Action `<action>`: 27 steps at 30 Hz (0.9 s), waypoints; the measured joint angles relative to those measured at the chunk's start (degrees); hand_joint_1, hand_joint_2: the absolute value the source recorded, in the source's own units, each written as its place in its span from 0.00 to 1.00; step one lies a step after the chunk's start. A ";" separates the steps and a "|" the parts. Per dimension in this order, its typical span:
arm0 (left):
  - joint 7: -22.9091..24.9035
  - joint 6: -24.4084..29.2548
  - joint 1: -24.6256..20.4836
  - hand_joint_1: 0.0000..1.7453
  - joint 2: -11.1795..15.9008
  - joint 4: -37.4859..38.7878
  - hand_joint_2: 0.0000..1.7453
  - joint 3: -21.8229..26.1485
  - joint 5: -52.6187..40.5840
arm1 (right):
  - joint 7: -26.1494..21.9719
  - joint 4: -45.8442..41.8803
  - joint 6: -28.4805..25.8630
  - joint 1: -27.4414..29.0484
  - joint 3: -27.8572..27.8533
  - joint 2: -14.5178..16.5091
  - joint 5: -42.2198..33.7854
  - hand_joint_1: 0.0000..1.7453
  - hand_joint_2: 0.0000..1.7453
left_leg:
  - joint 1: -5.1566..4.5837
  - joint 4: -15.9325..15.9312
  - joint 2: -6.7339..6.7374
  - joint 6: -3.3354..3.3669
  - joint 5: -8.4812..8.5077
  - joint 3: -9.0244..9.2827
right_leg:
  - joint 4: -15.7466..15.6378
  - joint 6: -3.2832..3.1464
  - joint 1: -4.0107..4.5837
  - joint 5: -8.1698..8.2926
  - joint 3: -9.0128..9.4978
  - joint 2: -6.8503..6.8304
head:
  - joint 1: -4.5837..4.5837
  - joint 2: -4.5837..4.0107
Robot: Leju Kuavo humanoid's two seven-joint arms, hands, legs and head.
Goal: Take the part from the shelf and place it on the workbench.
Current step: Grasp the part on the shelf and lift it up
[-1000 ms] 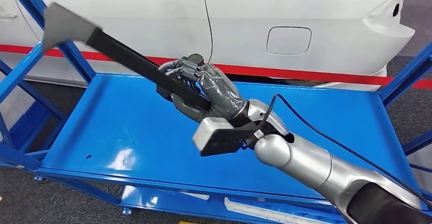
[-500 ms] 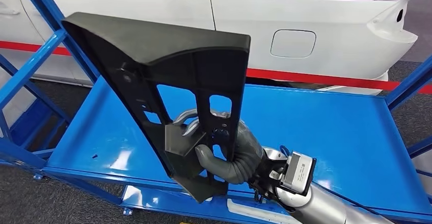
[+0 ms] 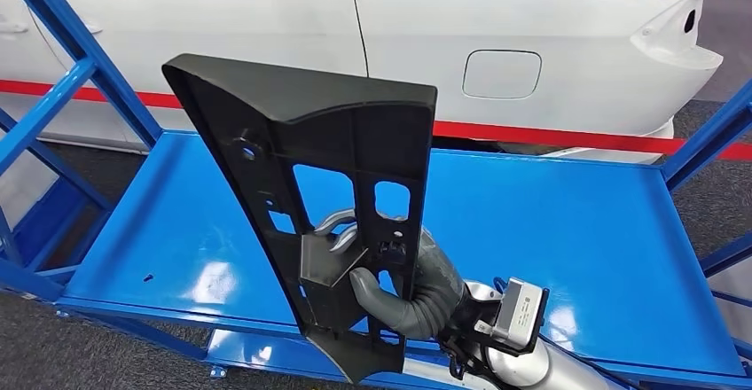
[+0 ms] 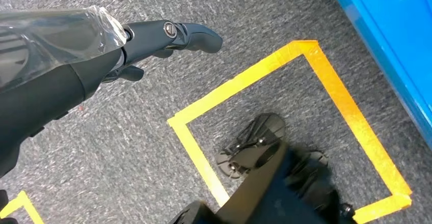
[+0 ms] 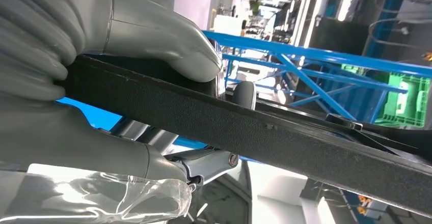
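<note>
The right hand [image 3: 403, 292] holds the black plastic trim panel [image 3: 324, 177] by its long right edge, below the middle, thumb on one face and fingers wrapped behind, as the right wrist view confirms with the panel's edge [image 5: 285, 137] clamped between grey thumb and fingers. The panel stands nearly upright, lifted off the blue shelf deck [image 3: 550, 222] and hanging above its front edge, with the broad top leaning toward the white car body [image 3: 532, 44] behind. The left hand [image 4: 153, 40] hangs at the robot's side over grey carpet and a yellow taped square [image 4: 300, 117], holding nothing, its fingers loosely extended. By my reading the pick is done and the carry has begun: the part is clear of the shelf and must now go to the workbench, which no view shows. The next move likely calls for drawing the panel back past the blue frame struts [image 3: 84, 62], then turning, keeping the grip firm since the long panel levers against the fingers.
</note>
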 joint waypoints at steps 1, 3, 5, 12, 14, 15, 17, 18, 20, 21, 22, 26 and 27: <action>0.25 0.14 0.00 0.00 -0.01 0.00 1.00 0.17 0.05 | 0.24 -0.01 -0.26 0.07 -0.04 0.00 -0.22 1.00 1.00 | -0.19 -2.40 -0.01 0.24 0.78 1.11 | 0.04 0.11 0.07 0.03 -0.07 0.02 | 0.02 0.00; 0.69 0.25 0.14 0.00 -0.03 0.00 1.00 0.39 0.10 | 0.63 -0.01 -0.72 0.31 -0.10 0.00 -0.66 1.00 1.00 | -0.47 -3.49 -0.04 0.51 1.10 1.61 | 0.05 0.46 0.11 0.17 -0.22 0.03 | 0.05 0.00; 0.87 0.31 0.30 0.00 -0.11 0.00 1.00 0.63 0.12 | 0.87 -0.01 -1.03 0.55 -0.24 -0.04 -0.90 1.00 1.00 | -0.36 -3.84 0.02 1.10 1.60 1.57 | 0.43 0.95 0.02 -0.38 -0.39 0.00 | 0.07 0.00; 1.77 0.26 0.37 0.00 -0.43 0.02 1.00 1.34 -0.02 | 0.46 0.01 -2.76 1.43 -1.33 -0.33 -2.12 1.00 1.00 | -0.38 -4.17 0.38 2.20 3.06 0.35 | 15.56 1.64 -0.10 -9.30 -4.34 -0.17 | 0.26 0.00; 1.85 0.20 0.39 0.00 -0.54 0.02 1.00 1.36 -0.15 | 0.50 0.01 -3.12 1.50 -1.65 -0.47 -2.16 1.00 1.00 | -0.38 -4.09 0.74 2.05 3.38 0.06 | 7.62 1.66 -0.13 -5.92 0.67 -1.18 | 0.26 0.00; 1.87 0.19 0.39 0.00 -0.58 0.02 1.00 1.37 -0.24 | 0.54 0.01 -3.32 1.45 -1.82 -0.50 -2.16 1.00 1.00 | -0.48 -4.00 0.93 1.88 3.50 -0.04 | 3.38 1.56 0.03 -4.62 3.13 -2.01 | 0.26 0.00; 1.94 0.17 0.39 0.00 -0.64 0.02 1.00 1.37 -0.36 | 0.61 -0.02 -3.62 1.40 -2.15 -0.54 -2.15 1.00 1.00 | -0.68 -3.82 1.46 1.37 3.84 -0.15 | -0.99 1.04 0.36 -3.48 5.32 -3.03 | 0.23 0.00; 1.99 0.16 0.40 0.00 -0.68 0.02 1.00 1.37 -0.40 | 0.64 -0.05 -3.77 1.41 -2.27 -0.57 -2.15 1.00 1.00 | -0.69 -3.77 1.83 1.06 4.04 -0.23 | -1.26 0.69 0.53 -3.27 5.18 -2.77 | 0.22 0.00; 2.11 0.14 0.40 0.00 -0.73 0.02 1.00 1.37 -0.46 | 0.64 -0.13 -4.00 1.48 -2.47 -0.66 -2.20 1.00 1.00 | -0.58 -3.39 2.20 0.33 3.76 -0.58 | -1.30 0.01 0.32 -2.61 4.51 -1.95 | 0.19 0.00; 2.13 0.13 0.40 0.00 -0.74 0.02 1.00 1.37 -0.49 | 0.64 -0.13 -4.08 1.52 -2.51 -0.69 -2.25 1.00 1.00 | -0.48 -2.35 2.00 -0.08 2.55 -1.05 | -1.35 -0.38 0.22 -2.17 4.13 -1.60 | 0.17 0.00; 2.14 0.12 0.38 0.00 -0.75 0.02 1.00 1.37 -0.51 | 0.64 -0.14 -4.13 1.54 -2.54 -0.71 -2.32 1.00 1.00 | -0.35 -0.10 1.65 -0.47 0.44 -1.91 | -1.41 -0.69 0.11 -1.67 3.64 -1.24 | 0.15 0.00; 2.22 0.08 0.35 0.00 -0.80 0.02 1.00 1.37 -0.53 | 0.65 -0.14 -4.33 1.62 -2.63 -0.78 -2.54 1.00 1.00 | 0.16 13.80 1.00 -1.15 -7.48 -5.61 | -1.31 -1.04 0.24 0.23 1.24 0.56 | 0.14 0.00; 2.26 0.07 0.32 0.00 -0.80 0.02 1.00 1.37 -0.53 | 0.64 -0.14 -4.40 1.64 -2.67 -0.80 -2.59 1.00 1.00 | 0.17 13.95 0.94 -1.02 -6.91 -4.85 | -1.29 -1.00 0.28 0.70 0.67 1.08 | 0.15 0.00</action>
